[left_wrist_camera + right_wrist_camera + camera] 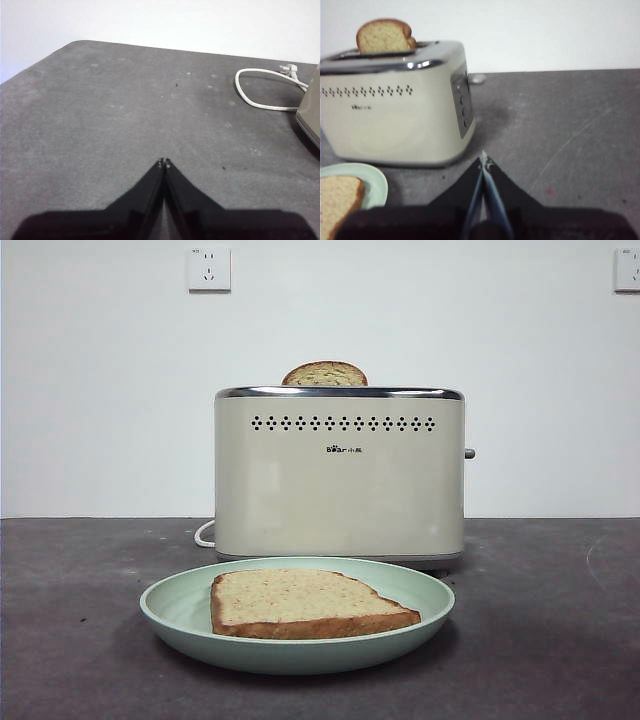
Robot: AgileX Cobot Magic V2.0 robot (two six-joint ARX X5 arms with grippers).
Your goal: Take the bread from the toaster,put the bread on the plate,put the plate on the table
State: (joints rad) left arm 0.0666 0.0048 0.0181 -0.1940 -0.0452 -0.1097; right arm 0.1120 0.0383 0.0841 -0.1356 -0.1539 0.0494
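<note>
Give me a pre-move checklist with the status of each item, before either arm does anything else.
1. Bread lies flat on the plate: ok.
2. Plate rests on the table, in front of the toaster: ok.
3. Left claw shut, holding nothing, over bare table near the white cord: ok.
4. Right claw shut, holding nothing, beside the toaster and apart from it: ok.
5. Second slice stands in the toaster slot, only its dome showing: ok.
6. Whether the toaster is plugged in: no.
</note>
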